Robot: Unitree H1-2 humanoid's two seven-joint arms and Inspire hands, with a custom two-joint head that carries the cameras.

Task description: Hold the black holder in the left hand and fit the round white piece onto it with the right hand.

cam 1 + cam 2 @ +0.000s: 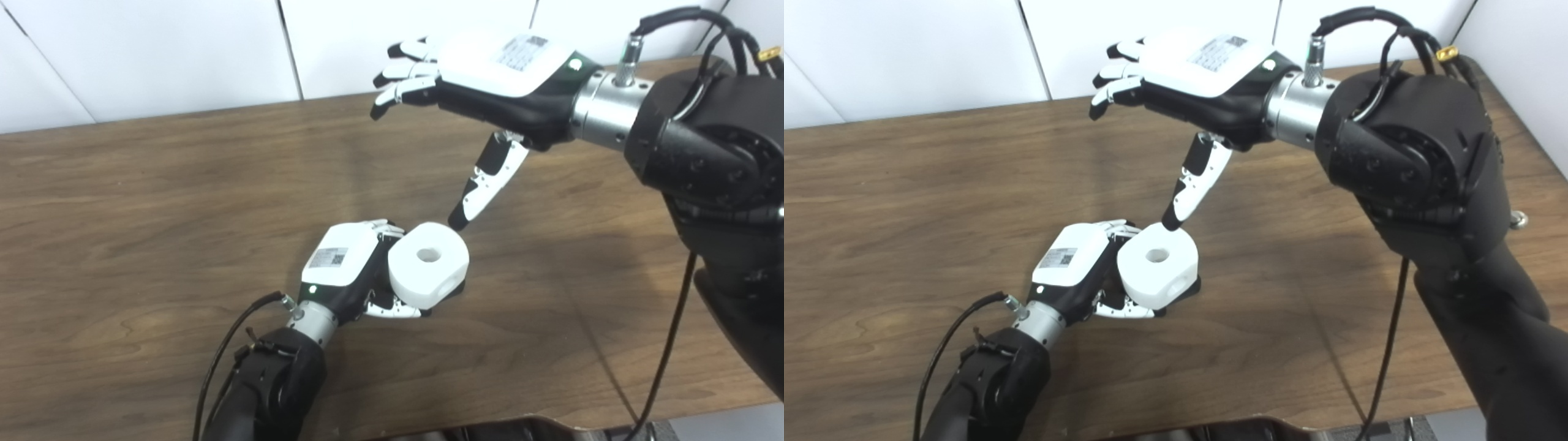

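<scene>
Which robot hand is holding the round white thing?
The left robot hand, low near the wooden table, grips the round white plastic piece. The right robot hand above is open and empty.

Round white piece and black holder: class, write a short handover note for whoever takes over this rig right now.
Left hand: shut on the black holder, low over the wooden table; only a sliver of the holder shows.
Right hand: open, raised above, its thumb tip close to the piece's top edge; contact unclear.
Round white piece: sits on the holder, centre hole up.
Done: piece placed.
Left: confirm full seating, withdraw right hand.
</scene>
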